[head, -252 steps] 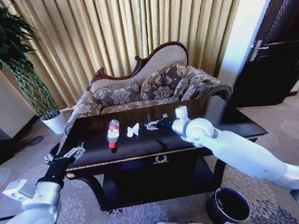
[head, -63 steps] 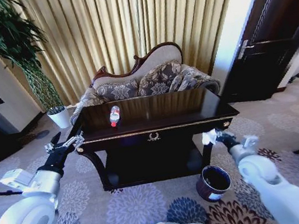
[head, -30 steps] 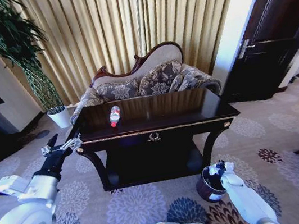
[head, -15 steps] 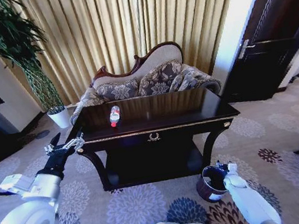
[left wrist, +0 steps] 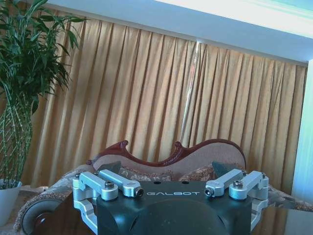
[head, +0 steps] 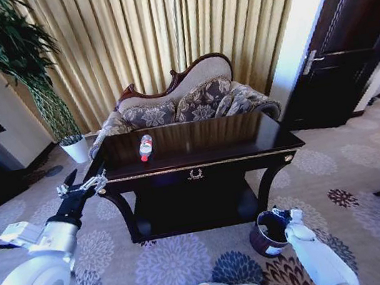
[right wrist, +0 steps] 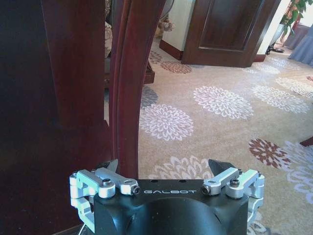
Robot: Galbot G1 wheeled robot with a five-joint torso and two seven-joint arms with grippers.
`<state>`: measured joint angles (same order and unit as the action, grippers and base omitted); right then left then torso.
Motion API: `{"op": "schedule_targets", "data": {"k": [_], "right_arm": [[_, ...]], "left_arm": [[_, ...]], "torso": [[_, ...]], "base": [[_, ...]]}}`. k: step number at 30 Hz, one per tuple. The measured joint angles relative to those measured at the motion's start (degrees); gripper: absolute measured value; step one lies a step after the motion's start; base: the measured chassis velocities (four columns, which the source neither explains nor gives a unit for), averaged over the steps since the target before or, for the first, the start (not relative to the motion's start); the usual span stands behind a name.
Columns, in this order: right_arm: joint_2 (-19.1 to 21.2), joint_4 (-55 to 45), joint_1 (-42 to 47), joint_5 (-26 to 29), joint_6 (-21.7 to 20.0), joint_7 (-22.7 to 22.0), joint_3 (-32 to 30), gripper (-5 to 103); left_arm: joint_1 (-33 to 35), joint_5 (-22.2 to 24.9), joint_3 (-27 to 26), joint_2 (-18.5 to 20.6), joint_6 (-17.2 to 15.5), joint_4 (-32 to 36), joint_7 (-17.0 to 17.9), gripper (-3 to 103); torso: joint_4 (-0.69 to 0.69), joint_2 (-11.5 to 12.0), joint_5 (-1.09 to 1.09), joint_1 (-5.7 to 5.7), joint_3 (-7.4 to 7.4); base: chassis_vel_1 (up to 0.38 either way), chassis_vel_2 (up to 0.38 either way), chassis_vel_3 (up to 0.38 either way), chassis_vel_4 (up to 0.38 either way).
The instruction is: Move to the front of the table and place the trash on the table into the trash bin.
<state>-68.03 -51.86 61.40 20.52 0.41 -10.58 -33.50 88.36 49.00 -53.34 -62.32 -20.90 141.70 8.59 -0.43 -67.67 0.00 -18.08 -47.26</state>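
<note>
Gone from the tabletop (head: 247,137) since earlier: the white paper bits, with the right hand (head: 282,212) down low beside the bin's (head: 270,235) rim, fingers apart and empty. Left on the glossy dark surface, toward its left rear: one clear bottle (head: 146,147) with red label and red cap, lying flat, long axis running front to back, cap toward the front edge. Left hand (head: 83,186) raised off the left front corner, fingers spread.
</note>
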Motion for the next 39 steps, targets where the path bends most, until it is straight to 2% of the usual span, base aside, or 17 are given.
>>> {"op": "schedule_targets", "data": {"k": [8,11,12,14,15,18,19,22,26,29,30,33,37,39], "right_arm": [[0.2,-1.8,1.4,1.7,-0.8,0.0,-0.1,100],[1.3,-9.2,4.6,5.5,-5.3,0.1,-0.4,100],[1.3,-9.2,4.6,5.5,-5.3,0.1,-0.4,100],[2.5,-19.6,8.1,9.3,-8.8,2.7,-1.1,100],[2.5,-19.6,8.1,9.3,-8.8,2.7,-1.1,100],[4.2,-35.5,12.1,11.4,-10.2,6.0,-2.7,100],[4.2,-35.5,12.1,11.4,-10.2,6.0,-2.7,100],[6.1,-48.3,14.5,12.6,-9.9,6.3,-4.2,100],[7.3,-55.7,16.1,13.5,-10.4,6.2,-5.3,100],[9.4,-69.9,20.6,15.6,-13.2,4.9,-8.5,100],[9.4,-69.9,20.6,15.6,-13.2,4.9,-8.5,100],[10.7,-79.4,25.1,16.9,-15.0,3.7,-11.5,100],[11.2,-83.1,26.3,17.2,-16.4,3.6,-12.8,100],[11.4,-84.6,26.2,17.4,-17.3,3.4,-12.9,100]], "left_arm": [[-0.1,0.0,0.0,0.0,0.0,0.1,0.1,100],[-0.1,0.0,0.0,-0.2,0.0,0.1,0.1,100],[-0.1,0.0,0.0,-0.2,0.0,0.1,0.1,100],[-0.1,-0.2,0.3,-0.3,0.0,0.1,0.1,100],[-0.1,-0.2,0.3,-0.3,0.0,0.1,0.1,100],[-0.2,-0.6,0.9,-0.4,0.0,0.1,0.1,100],[-0.2,-0.6,0.9,-0.4,0.0,0.1,0.1,100],[-0.3,-0.7,0.9,-0.4,0.0,0.2,0.3,100],[-0.2,-0.7,0.8,-0.5,0.0,0.4,0.4,100],[-0.1,-0.7,0.7,-0.7,0.1,0.6,0.4,100],[-0.1,-0.7,0.7,-0.7,0.1,0.6,0.4,100],[-0.2,-0.7,1.0,-0.7,0.2,0.7,0.6,100],[-0.3,-0.7,1.2,-0.5,0.1,0.8,0.7,100],[-0.5,-0.5,1.2,-0.3,-1.2,1.0,1.7,100]], "torso": [[0.0,0.0,0.01,0.0,0.0],[-0.02,0.0,0.01,0.0,0.0],[-0.02,0.0,0.01,0.0,0.0],[0.01,0.0,0.01,0.0,0.0],[0.01,0.0,0.01,0.0,0.0],[0.0,0.0,-0.01,0.0,0.0],[0.0,0.0,-0.01,0.0,0.0],[0.02,0.0,-0.01,0.0,0.0],[-0.01,0.0,0.01,0.0,0.0],[0.01,0.0,-0.01,0.0,0.01],[0.01,0.0,-0.01,0.0,0.01],[-0.02,0.0,-0.01,0.0,0.01],[-0.02,0.0,-0.01,0.0,0.01],[0.0,0.0,0.0,0.0,0.01]], "base": [[0.0,0.0,0.0,0.0],[0.0,0.0,0.0,0.0],[0.0,0.0,0.0,0.0],[0.0,0.0,0.0,0.0],[0.0,0.0,0.0,0.0],[0.0,0.0,0.0,0.0],[0.0,0.0,0.0,0.0],[0.0,0.0,0.0,0.0],[0.0,0.0,0.0,0.0],[0.0,0.0,0.0,0.0],[0.0,0.0,0.0,0.0],[0.0,0.0,0.0,0.0],[0.0,0.0,0.0,0.0],[0.0,0.0,0.0,0.0]]}}
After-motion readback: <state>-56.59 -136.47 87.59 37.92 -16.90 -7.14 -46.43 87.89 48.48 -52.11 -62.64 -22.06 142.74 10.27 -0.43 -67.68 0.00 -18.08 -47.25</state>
